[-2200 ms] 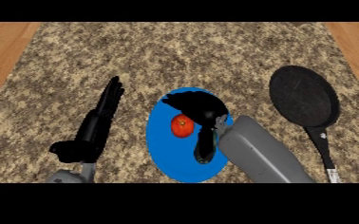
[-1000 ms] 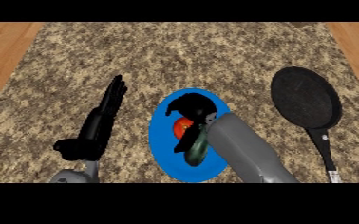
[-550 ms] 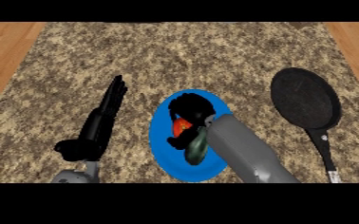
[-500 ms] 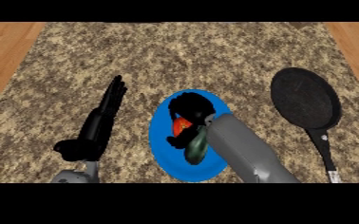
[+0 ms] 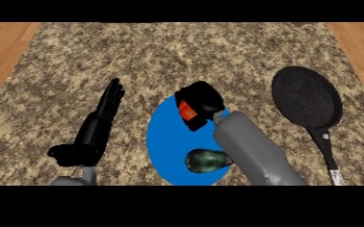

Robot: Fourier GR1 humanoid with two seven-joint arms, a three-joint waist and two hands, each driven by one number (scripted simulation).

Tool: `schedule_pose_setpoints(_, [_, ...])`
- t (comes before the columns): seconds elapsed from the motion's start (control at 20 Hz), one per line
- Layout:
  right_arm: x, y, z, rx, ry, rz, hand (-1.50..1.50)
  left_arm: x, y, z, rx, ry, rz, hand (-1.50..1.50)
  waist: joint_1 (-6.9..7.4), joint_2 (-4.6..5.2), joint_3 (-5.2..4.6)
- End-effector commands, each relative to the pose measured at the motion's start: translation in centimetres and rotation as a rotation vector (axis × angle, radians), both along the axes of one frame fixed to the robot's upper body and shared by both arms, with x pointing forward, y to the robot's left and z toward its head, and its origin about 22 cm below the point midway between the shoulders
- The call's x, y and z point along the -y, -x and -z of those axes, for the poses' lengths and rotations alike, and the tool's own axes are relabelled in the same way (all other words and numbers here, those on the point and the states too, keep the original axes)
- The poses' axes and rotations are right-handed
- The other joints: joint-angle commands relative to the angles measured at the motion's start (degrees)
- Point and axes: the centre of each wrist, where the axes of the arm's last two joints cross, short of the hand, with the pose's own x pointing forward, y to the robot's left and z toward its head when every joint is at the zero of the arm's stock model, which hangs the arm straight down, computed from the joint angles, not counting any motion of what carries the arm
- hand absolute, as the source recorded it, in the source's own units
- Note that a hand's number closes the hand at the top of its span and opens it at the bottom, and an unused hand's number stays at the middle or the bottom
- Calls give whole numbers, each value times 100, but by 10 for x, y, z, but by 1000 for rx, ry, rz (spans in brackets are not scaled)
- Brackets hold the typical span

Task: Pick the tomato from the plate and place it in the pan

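While over plate (image 5: 165,144), tomato (image 5: 187,109) inside right hand (image 5: 201,102) fingers.

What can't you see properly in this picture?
- Tomato: head view, mostly hidden by the right hand curled round it; only a red patch shows.
- Plate: its right side is covered by the right forearm and hand.
- Pan: the handle's end is cut off at the lower edge.
- Dark green thing on the plate: partly behind the forearm, too unclear to name.
- Left hand: open, resting; its forearm is cut off below.
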Motion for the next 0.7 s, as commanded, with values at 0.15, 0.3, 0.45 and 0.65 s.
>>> schedule_pose_setpoints(0.15, [35, -14, -4, 96, -32, 708, 150, -7, 7, 8, -32, -5, -54, 0, -362, -98, -19])
schedule_pose_setpoints(0.3, [9, -5, -26, 247, -142, 832, 150, -12, 3, -2, -8, -11, -47, 0, -257, -112, -13])
schedule_pose_setpoints(0.45, [-3, 11, -40, 350, -220, 917, 150, 4, 14, 6, -22, 5, -31, 0, -176, -103, -9])
schedule_pose_setpoints(0.65, [15, 22, -80, 409, -293, 1032, 150, -4, -1, -1, -6, 2, -37, 0, -216, -58, -8])
